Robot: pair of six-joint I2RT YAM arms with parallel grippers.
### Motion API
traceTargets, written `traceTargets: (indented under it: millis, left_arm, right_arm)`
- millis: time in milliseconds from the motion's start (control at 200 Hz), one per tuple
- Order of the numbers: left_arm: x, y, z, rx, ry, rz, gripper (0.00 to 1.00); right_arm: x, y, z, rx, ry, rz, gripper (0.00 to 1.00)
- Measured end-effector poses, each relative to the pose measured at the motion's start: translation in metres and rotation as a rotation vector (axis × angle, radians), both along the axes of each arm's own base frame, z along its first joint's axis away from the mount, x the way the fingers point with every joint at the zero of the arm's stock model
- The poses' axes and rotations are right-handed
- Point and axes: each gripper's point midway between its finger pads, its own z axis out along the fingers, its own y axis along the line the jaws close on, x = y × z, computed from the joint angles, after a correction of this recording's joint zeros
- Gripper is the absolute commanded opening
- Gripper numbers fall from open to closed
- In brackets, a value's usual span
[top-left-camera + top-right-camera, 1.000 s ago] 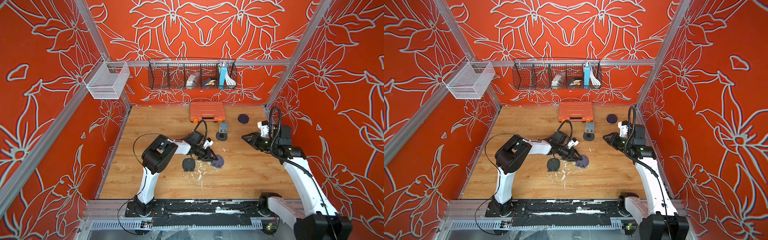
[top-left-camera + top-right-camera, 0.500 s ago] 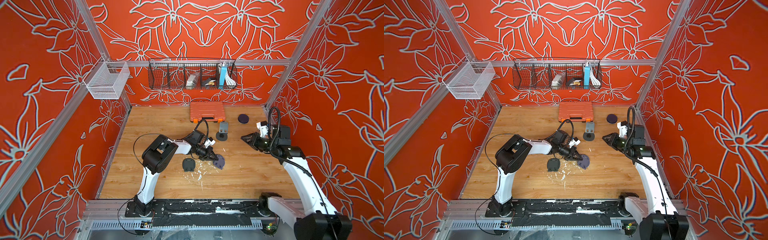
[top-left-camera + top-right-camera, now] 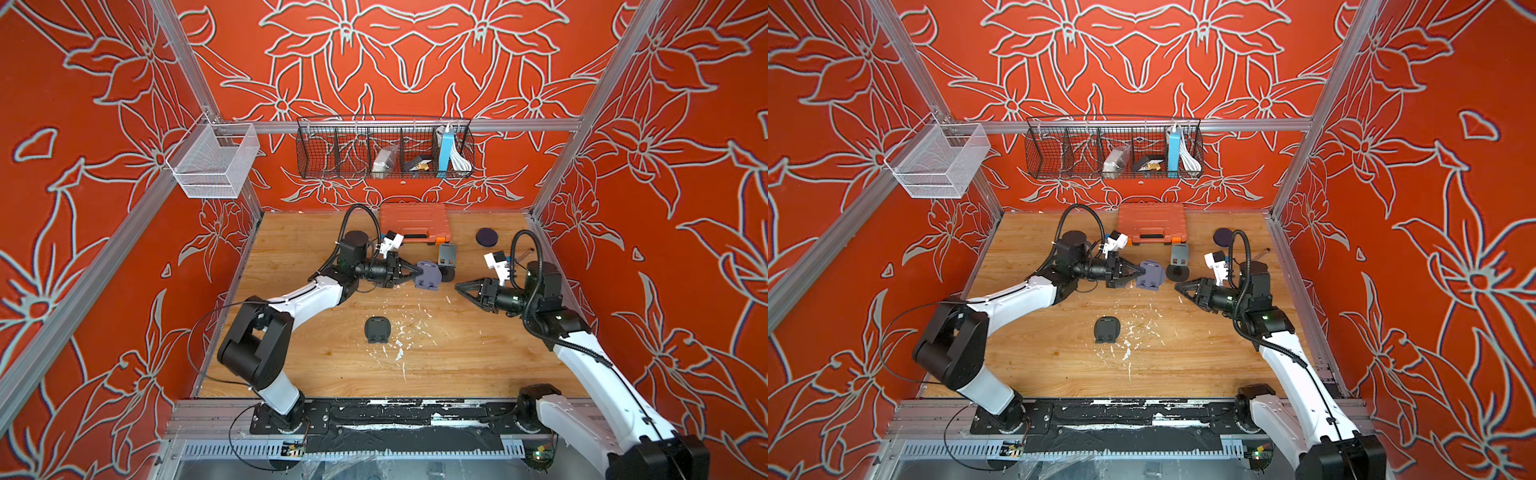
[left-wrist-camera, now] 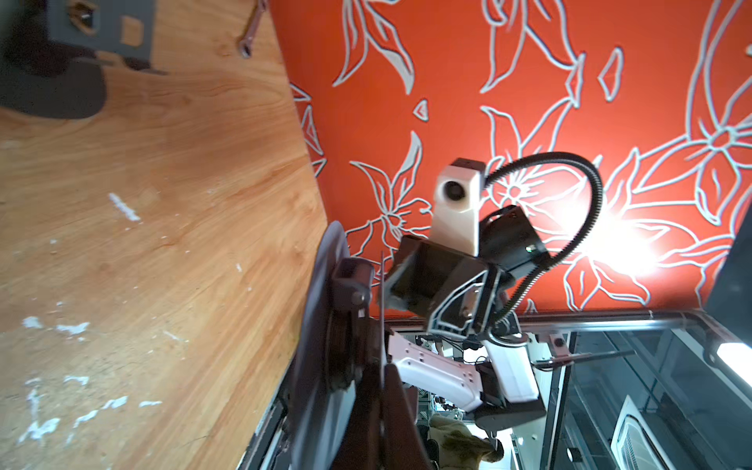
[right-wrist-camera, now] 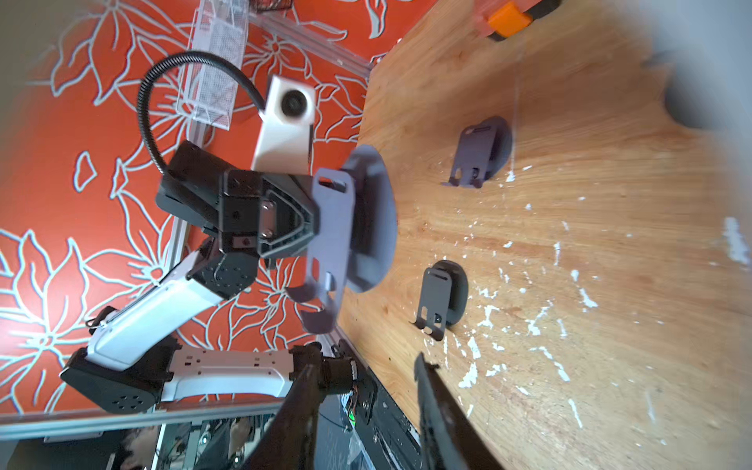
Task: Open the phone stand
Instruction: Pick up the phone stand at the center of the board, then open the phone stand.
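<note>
My left arm (image 3: 309, 300) rises from its base to a bent elbow, forearm slanting in over the table (image 3: 316, 365). The wrist is rolled onto its side, so the left gripper (image 3: 409, 272) points across at my other arm. Its fingers are clenched on the purple phone stand (image 3: 428, 276), near the middle of the table. It sits just beside a grey stand (image 3: 446, 257) (that one has its plate tipped up off its base). My stand lies roughly level and folded, round base (image 5: 372, 219) toward the wood and plate (image 5: 330, 240) on top. The plate's long axis runs crosswise to my fingers, hooked lip toward the table's front edge. It seems clear of the wood, though I can't be sure. Further right, my right arm (image 3: 582, 353) folds at the elbow. The right gripper (image 3: 459, 286) aims at the stand, apart from it, fingers (image 5: 299, 411) spread around nothing.
</note>
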Motion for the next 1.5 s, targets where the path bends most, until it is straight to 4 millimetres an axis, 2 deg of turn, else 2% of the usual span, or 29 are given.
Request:
traceTargets:
  millis: [95,200,321,456,696,1258,1503]
  left_arm:
    - [-0.009,0.004,0.025,-0.024,-0.037,0.001,0.00]
    - [-0.015,0.007,0.041,-0.037,-0.058,0.003,0.00]
    - [-0.018,0.009,0.049,-0.043,-0.063,0.005,0.00]
    - [-0.019,0.010,0.050,-0.034,-0.048,0.009,0.00]
    - [-0.019,0.010,0.049,-0.032,-0.040,0.012,0.00]
    - [-0.025,0.010,0.063,-0.066,-0.065,-0.007,0.00]
    - [-0.031,0.008,0.064,-0.069,-0.075,-0.033,0.00]
  right_arm:
    - [-0.002,0.009,0.018,0.038,-0.051,0.030,0.44]
    - [-0.001,0.012,0.031,0.062,-0.086,0.036,0.43]
    - [0.000,0.016,0.045,0.082,-0.123,0.045,0.43]
    - [-0.001,0.019,0.054,0.098,-0.150,0.053,0.43]
    - [-0.003,0.023,0.053,0.102,-0.145,0.070,0.42]
    - [0.002,0.039,0.035,0.076,-0.105,0.101,0.39]
    - [0.010,0.042,0.041,0.073,-0.117,0.095,0.39]
